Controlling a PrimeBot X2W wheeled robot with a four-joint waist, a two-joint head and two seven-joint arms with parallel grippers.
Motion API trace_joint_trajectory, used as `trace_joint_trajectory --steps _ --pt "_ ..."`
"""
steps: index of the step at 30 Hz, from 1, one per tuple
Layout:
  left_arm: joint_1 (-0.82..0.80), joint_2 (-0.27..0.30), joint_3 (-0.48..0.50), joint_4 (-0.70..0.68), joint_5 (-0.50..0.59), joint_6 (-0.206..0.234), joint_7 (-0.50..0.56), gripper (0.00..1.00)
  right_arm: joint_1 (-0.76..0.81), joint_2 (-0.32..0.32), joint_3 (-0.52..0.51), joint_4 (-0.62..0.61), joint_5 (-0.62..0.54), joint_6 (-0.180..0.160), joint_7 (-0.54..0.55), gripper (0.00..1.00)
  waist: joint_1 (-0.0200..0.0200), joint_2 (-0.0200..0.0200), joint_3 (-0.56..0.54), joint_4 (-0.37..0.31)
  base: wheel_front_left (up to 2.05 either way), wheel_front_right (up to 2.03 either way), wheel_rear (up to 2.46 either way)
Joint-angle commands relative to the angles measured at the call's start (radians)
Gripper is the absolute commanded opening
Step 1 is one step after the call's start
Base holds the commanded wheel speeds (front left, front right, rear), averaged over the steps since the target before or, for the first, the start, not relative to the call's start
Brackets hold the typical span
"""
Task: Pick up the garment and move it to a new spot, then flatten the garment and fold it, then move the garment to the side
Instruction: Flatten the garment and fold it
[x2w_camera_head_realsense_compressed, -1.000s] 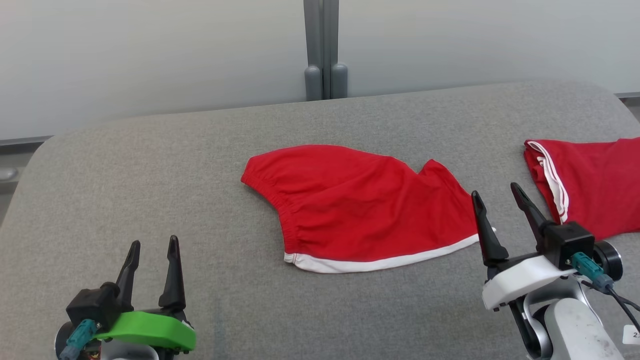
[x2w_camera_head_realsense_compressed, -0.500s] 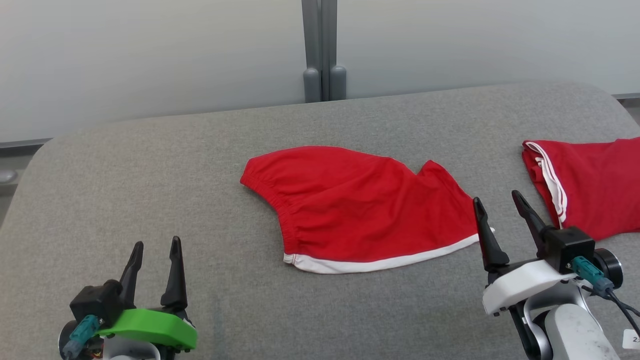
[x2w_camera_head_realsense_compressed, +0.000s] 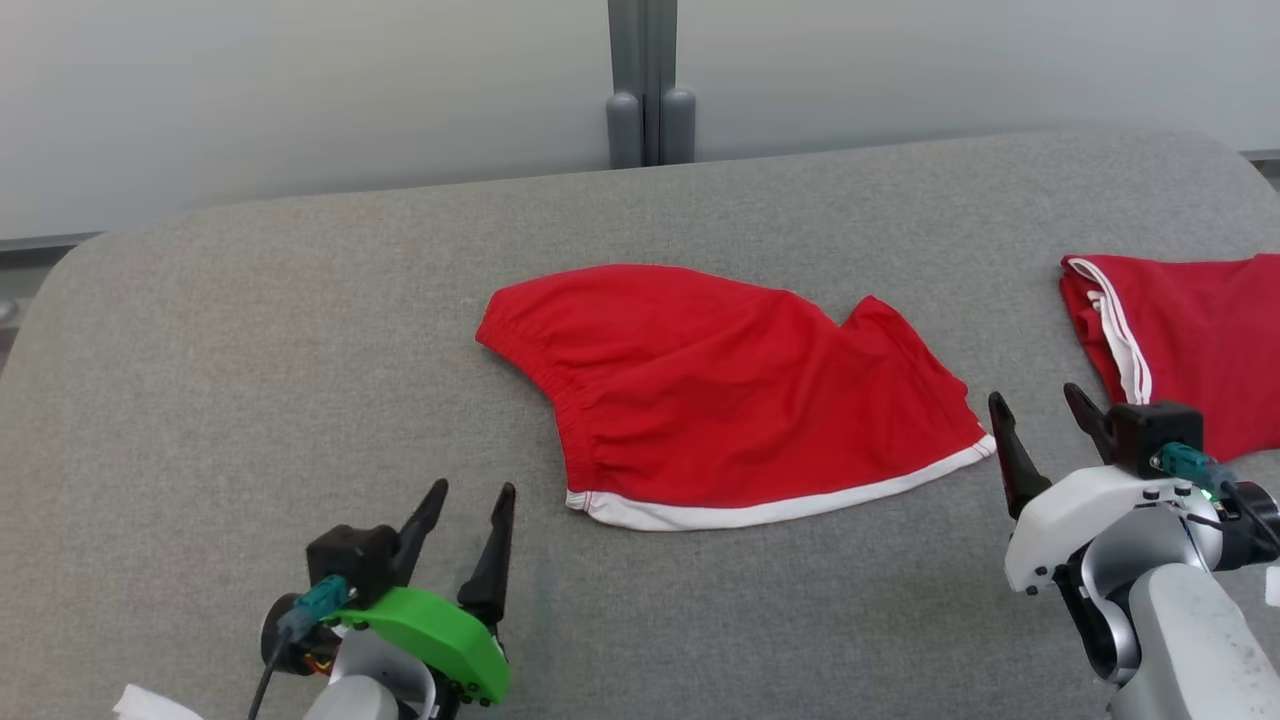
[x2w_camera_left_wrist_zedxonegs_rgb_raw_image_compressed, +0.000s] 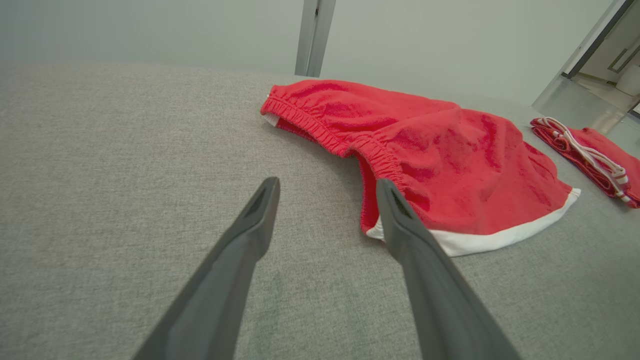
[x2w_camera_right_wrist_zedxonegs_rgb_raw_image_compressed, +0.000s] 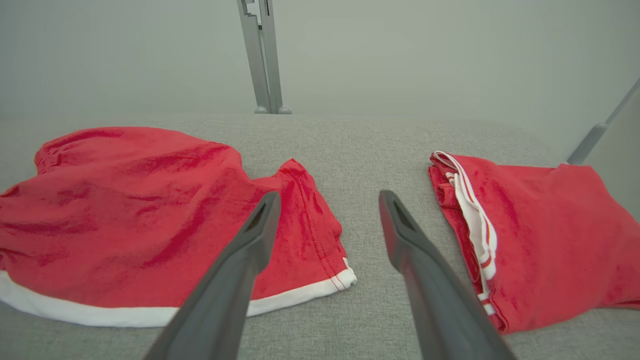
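Finding the red knit shorts with a white hem band lying near the middle of the grey fabric-covered counter, spread out in one loose patch, with the gathered elastic waistband to the left and the hem along the near side. Lying free of any grip or touch.

Hovering the green-shelled left gripper near the shorts' near-left corner, its long dark fingers standing spread and carrying nothing. Hovering the white-shelled right gripper just beside the right end of the hem, its fingers likewise parted and bare, aiming into the gap between the shorts and a second, folded red garment with white stripes lying apart at the counter's right edge. Possibly overlapping the cloth with one left fingertip in the left wrist view, though struggling to separate contact from mere overlap at that angle.

Judging the pick-up as not yet begun. Risking, from here, a pinch on the top layer alone, leaving the shorts opening and sagging during the lift. Risking a dig into the counter's soft covering by coming down too steeply, bunching covering and cloth together. Risking a twist in the shorts by closing one side ahead of the other. Risking a snag on the striped garment by drifting the right fingers outward.
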Motion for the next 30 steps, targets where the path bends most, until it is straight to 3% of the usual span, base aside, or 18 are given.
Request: trace_joint_trajectory --steps 1,14,29,30 --pt "-0.027 0.006 -0.019 0.02 -0.019 -0.003 0.006 1.0 -0.017 -0.009 -0.005 0.026 0.0 -0.002 0.028 1.0 0.0 -0.0001 0.026 -0.003 0.0 0.0 0.0" --pt "-0.201 0.014 -0.268 0.188 -0.129 -0.003 -0.013 1.0 -0.209 -0.004 -0.022 0.284 -0.009 -0.002 0.17 1.0 0.0 -0.0001 0.139 -0.002 0.0 0.0 0.0" --pt "-0.29 0.025 -0.372 0.282 -0.217 -0.003 -0.056 1.0 -0.283 0.0 0.012 0.432 0.018 -0.002 0.162 1.0 0.0 -0.0001 0.175 -0.008 0.0 0.0 0.0" --pt "-0.293 0.024 -0.379 0.285 -0.221 -0.003 -0.056 0.89 -0.284 0.0 0.014 0.438 0.02 -0.002 0.163 1.0 0.0 -0.0001 0.176 -0.009 0.0 0.0 0.0"
